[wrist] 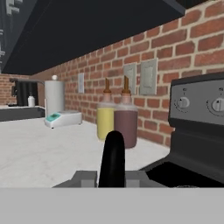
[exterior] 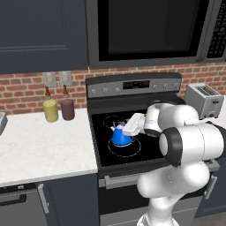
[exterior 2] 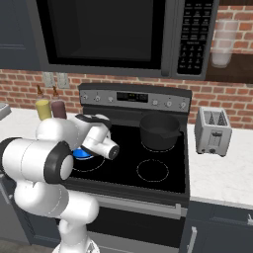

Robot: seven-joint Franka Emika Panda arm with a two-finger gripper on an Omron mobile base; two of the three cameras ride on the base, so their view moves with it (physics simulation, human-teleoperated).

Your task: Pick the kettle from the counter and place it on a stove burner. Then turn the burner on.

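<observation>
Sitting on burner ring: kettle (exterior: pixel 121 136)

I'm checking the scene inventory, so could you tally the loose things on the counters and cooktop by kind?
Kettle: 1
Pot: 1
Bottles, yellow and maroon: 2
Toaster: 1
White scale: 1
Paper towel roll: 1
Total: at least 7

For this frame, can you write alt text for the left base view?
A small blue kettle sits on a white ring burner of the black cooktop, with the white arm's gripper at its top. Left of the stove, a yellow bottle and a maroon bottle stand on the white counter.
</observation>
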